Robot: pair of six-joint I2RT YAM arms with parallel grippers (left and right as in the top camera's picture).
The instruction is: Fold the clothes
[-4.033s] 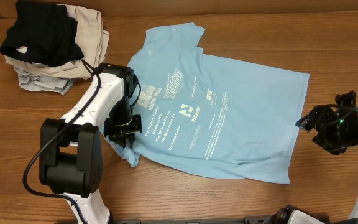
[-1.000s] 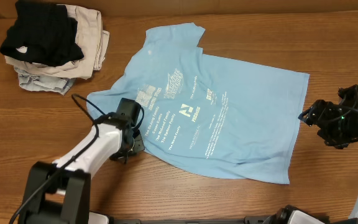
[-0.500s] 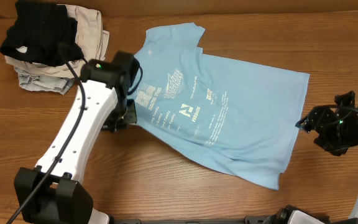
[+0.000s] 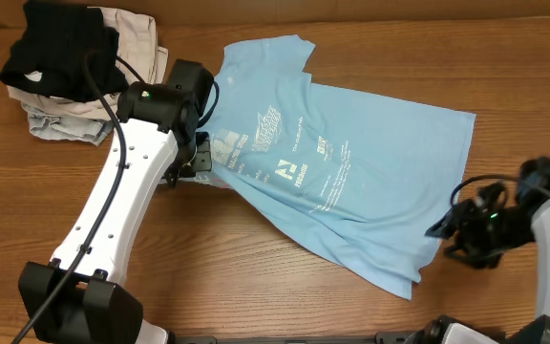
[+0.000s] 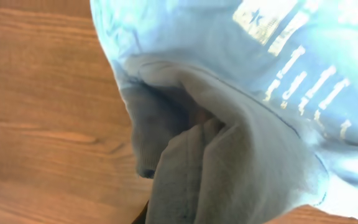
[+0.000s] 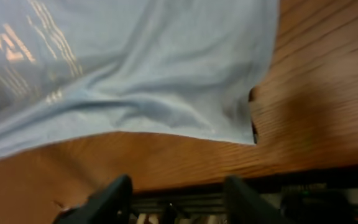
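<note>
Task barely started, by my read. The T-shirt [image 4: 351, 182] lies print side up on the worktop [image 4: 256, 287], mostly spread out, running from the collar end near my left arm to the hem end near my right arm. No finished fold shows anywhere on it.

My left claw [image 4: 199, 161] is clamped on a bunch of fabric at the shirt's left edge. The left wrist view shows the blue cloth [image 5: 241, 124] gathered and creased right at the claw, with a stitched edge that is probably a sleeve, though I can't tell for sure. That edge is lifted well up and tucked towards the print.

My right claw [image 4: 444, 232] is moving well above the worktop, just beside the hem corner [image 6: 247, 124], with its fingers apart and nothing between them. In the right wrist view bare wood separates the fingers from the cloth, so there is no grip on that side yet.

The far sleeve at the top is flat and untouched. The pile of folded garments [image 4: 74, 67] sits off at the left corner, apart from the shirt.

Left to do is basically everything: get a hold on the hem side, bring one side over, fold in the sleeves, halve the shirt and square it up.
</note>
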